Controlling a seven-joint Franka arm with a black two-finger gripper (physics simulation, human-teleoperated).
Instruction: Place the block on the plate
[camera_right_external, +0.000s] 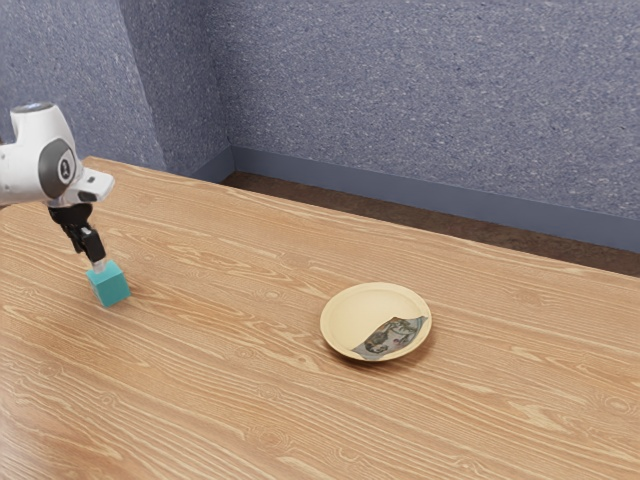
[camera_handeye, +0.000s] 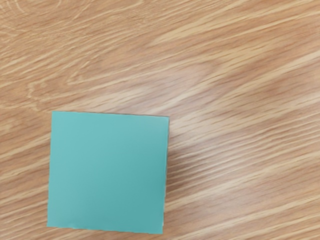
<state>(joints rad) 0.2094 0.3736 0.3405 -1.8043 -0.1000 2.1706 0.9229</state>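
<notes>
In the exterior view my gripper (camera_right_external: 98, 264) points down at the teal block (camera_right_external: 110, 286), its lower end at the block's top, overlapping it in the picture. Whether the two touch is unclear. The block rests on the table near the exterior view's left. Seen from my hand, the flat top of the teal block (camera_handeye: 108, 172) lies close below. A pale yellow plate (camera_right_external: 357, 311) with a dark patterned patch sits well apart from the block, toward the exterior view's right.
The wood-grained table (camera_right_external: 230, 330) extends between block and plate. Its far edge runs along a strip of brown floor (camera_right_external: 420, 219), with a speckled blue-grey wall (camera_right_external: 420, 100) behind.
</notes>
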